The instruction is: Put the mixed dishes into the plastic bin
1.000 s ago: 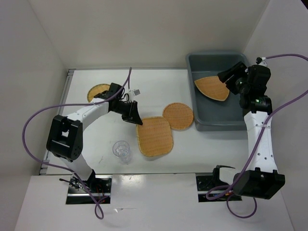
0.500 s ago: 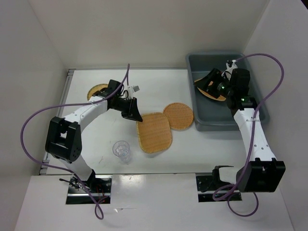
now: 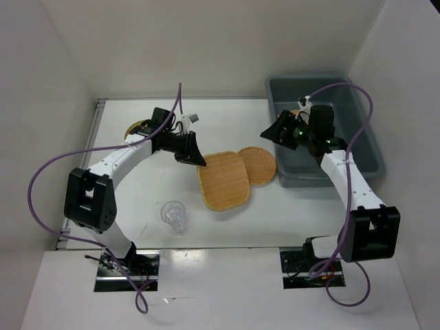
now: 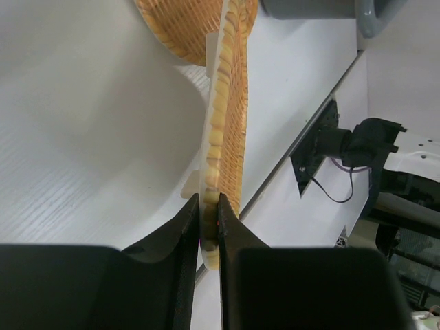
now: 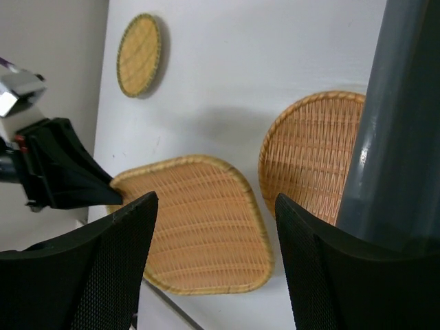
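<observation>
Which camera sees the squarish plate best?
Right wrist: the squarish plate shows nearly whole and big. Top view shows it whole but small; left wrist shows only its edge, pinched by the left gripper.

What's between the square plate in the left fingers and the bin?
A round plate, close beside the wall of the bin, its edge overlapped by the square plate. Top view.

The top view looks steeply down from above the near edge, covering the whole surface [image 3: 227,124]. The left wrist camera sights closely along its fingers [image 4: 180,240] at the rounded square plate [image 4: 223,137] edge-on. The right wrist camera looks down from farther off beside the plastic bin [image 5: 399,103], and all three views share that plate.
</observation>
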{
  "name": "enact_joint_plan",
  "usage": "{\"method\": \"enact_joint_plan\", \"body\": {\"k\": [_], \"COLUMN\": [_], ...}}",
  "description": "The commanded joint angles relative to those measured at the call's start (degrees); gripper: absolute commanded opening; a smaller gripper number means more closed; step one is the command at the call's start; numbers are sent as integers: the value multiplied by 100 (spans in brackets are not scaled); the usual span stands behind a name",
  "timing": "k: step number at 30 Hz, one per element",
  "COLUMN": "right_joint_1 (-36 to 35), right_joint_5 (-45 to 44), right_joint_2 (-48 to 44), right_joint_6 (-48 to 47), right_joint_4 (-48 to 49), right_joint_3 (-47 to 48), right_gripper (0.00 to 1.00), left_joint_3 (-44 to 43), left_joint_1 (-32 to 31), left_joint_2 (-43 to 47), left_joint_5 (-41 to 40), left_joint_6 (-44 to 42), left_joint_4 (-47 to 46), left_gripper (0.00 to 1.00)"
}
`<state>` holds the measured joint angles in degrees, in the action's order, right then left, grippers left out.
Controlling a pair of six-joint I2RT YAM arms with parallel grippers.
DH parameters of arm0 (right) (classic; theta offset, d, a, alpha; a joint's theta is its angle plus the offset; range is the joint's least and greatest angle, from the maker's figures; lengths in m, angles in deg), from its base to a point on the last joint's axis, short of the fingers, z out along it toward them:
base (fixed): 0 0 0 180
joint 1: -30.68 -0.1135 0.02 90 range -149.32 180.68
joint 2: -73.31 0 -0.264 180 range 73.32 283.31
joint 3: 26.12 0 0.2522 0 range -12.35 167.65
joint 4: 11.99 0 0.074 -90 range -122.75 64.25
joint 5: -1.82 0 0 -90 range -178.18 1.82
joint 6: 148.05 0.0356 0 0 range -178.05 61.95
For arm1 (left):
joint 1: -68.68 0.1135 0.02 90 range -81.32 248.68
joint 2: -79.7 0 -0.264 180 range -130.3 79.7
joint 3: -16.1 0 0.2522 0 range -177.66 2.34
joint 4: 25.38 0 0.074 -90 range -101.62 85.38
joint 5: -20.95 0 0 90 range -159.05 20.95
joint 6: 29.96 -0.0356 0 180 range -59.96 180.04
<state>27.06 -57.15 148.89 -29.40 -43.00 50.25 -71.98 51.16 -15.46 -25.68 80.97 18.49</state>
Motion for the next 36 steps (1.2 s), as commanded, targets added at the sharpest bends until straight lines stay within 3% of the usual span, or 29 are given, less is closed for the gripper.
{"method": "enact_joint_plan", "body": {"k": [1, 7, 11, 24, 26, 31, 32, 34, 35, 36], "right_joint_1": [-253, -368, -368, -578, -631, -693, -754, -807, -807, -807], "right_joint_5": [185, 588, 931, 1995, 2056, 2610, 2610, 2610, 2610, 2680], "right_joint_2": [160, 371, 493, 951, 1012, 1275, 1276, 1329, 1329, 1329], "right_joint_6": [-332, -517, -649, -588, -535, -324, -324, -324, -324, -324], "right_joint_4": [311, 425, 478, 1004, 1066, 1400, 1400, 1339, 1339, 1339], "right_joint_3": [-152, -153, -100, 146, 217, 269, 322, 322, 322, 374], "right_gripper": [74, 74, 74, 74, 70, 47, 32, 15, 2, 0], "left_joint_3": [-258, -442, -390, -469, -469, -417, -416, -416, -416, -416], "left_joint_1": [134, 573, 916, 978, 978, 978, 978, 978, 978, 978], "left_joint_2": [313, 550, 612, 507, 507, 314, 244, 191, 129, 129], "left_joint_5": [724, 1426, 2094, 2360, 2360, 2421, 2421, 2360, 2264, 2185], "left_joint_6": [280, 675, 1465, 2407, 2556, 2732, 2732, 2732, 2654, 2575], "left_joint_4": [-251, -575, -1496, -2413, -2579, -2834, -2835, -2835, -2774, -2695], "left_gripper": [0, 0, 0, 0, 0, 0, 0, 0, 0, 0]}}
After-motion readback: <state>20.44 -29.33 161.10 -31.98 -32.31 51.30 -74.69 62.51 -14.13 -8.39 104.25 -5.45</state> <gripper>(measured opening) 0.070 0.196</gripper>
